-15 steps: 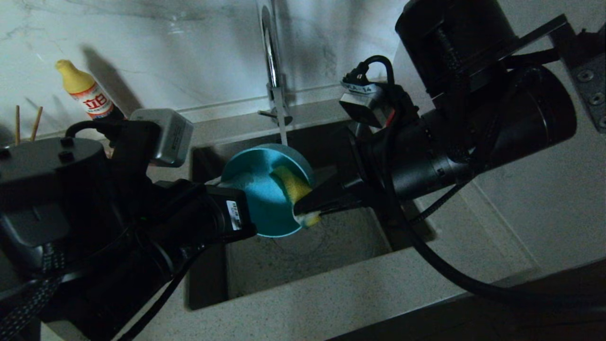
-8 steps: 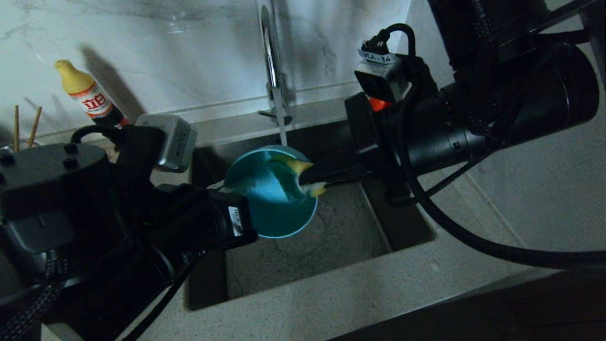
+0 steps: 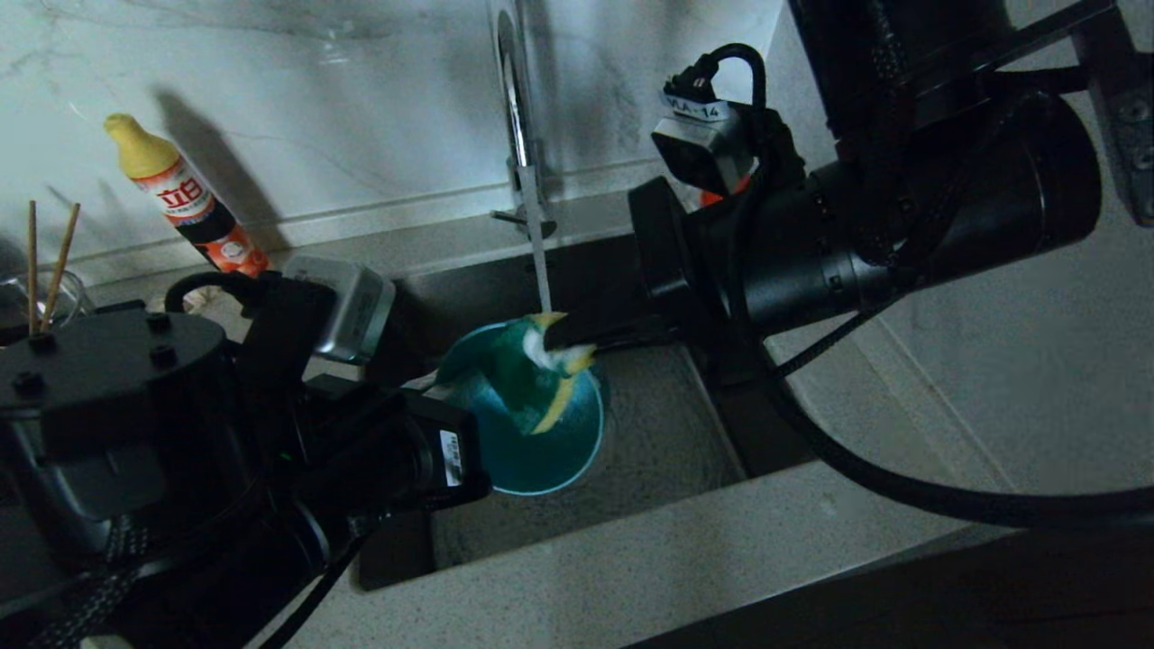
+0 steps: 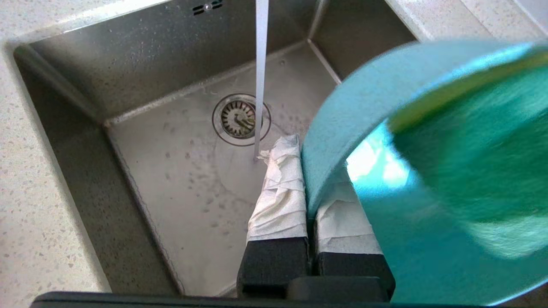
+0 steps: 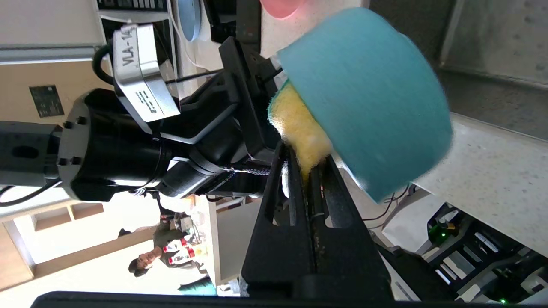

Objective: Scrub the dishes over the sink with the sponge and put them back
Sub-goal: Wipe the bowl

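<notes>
Holding the bowl [image 3: 518,424] over the sink [image 3: 649,451], your left gripper [image 4: 312,205] pinches the bowl's rim between its two white-wrapped fingers [image 4: 280,192], closed tight on it. You see the bowl tilted on edge above the sink floor, its hollow turned up toward your head camera. Your right gripper [image 3: 572,338] reaches in from the right side, jaws clamped on the sponge [image 3: 541,379], which presses into the bowl's hollow, yellow face against the teal. Water [image 3: 544,270] falls from the faucet past the bowl's upper rim. Left of the sink you find the chopsticks [image 3: 45,257] upright in a glass [image 3: 41,302], beside a bottle [image 3: 185,203].
</notes>
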Controlling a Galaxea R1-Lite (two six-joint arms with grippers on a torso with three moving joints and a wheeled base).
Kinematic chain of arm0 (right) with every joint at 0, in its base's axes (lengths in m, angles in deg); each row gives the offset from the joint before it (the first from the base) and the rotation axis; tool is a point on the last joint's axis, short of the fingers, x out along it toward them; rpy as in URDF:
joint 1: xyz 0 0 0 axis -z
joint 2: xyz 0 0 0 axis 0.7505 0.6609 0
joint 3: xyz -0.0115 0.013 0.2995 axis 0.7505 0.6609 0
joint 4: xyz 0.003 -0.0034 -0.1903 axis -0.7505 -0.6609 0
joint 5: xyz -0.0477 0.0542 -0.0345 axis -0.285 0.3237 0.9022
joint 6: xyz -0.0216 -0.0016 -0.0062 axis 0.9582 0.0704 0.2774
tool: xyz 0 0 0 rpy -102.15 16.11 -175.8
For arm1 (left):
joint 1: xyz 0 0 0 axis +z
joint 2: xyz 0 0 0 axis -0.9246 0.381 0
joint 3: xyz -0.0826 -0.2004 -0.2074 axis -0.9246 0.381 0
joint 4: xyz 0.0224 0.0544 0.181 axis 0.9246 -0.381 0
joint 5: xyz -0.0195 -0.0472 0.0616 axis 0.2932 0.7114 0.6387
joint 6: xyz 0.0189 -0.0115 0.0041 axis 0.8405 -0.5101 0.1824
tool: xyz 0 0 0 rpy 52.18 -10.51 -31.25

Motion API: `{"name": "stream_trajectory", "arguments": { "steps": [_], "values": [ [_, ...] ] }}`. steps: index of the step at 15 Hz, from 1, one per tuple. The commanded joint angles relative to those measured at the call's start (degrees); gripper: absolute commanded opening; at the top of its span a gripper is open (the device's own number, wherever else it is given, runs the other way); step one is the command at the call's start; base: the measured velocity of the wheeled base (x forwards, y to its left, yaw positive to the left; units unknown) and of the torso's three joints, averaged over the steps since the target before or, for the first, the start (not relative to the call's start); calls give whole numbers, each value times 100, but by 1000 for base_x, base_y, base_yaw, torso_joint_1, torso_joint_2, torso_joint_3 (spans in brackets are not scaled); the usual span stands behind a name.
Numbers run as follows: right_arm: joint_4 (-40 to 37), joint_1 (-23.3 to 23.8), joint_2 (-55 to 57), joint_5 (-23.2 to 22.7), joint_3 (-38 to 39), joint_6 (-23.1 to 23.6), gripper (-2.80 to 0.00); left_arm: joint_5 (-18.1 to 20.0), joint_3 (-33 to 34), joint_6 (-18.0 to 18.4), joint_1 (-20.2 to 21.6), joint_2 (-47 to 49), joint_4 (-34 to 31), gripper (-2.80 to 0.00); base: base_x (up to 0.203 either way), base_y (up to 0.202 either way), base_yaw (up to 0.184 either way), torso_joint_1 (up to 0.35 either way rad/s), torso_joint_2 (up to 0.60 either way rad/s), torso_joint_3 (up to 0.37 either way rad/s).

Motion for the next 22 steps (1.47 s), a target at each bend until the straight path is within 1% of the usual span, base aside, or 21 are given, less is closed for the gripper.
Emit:
{"name": "stream_trajectory", "arguments": {
  "steps": [1, 4, 5, 8, 10, 16, 22],
  "values": [
    [-80, -141, 153, -19, 60, -36, -280, -16, -73, -12, -1, -15, 36, -280, 0, 0, 0, 0, 0, 0],
    [-192, -181, 141, -28, 131, -39, -280, -11, -142, -28, 30, -20, 39, -280, 0, 0, 0, 0, 0, 0],
    [-292, -242, 78, -28, 201, -45, -280, -15, -218, -51, 153, -3, 43, -280, 0, 0, 0, 0, 0, 0],
    [-410, -287, 82, -30, 241, -55, -280, -16, -376, -82, 232, -12, 44, -280, 0, 0, 0, 0, 0, 0],
    [-584, -414, 153, -37, 241, -71, -280, -25, -446, -91, 254, 3, 44, -280, 0, 0, 0, 0, 0, 0],
    [-568, -765, 460, -29, 137, -147, -280, -25, -446, -91, 289, 29, 44, -280, 0, 0, 0, 0, 0, 0],
    [-584, -722, 409, -3, 92, -150, -280, -25, -446, -91, 289, 29, 44, -280, 0, 0, 0, 0, 0, 0]
  ]
}}
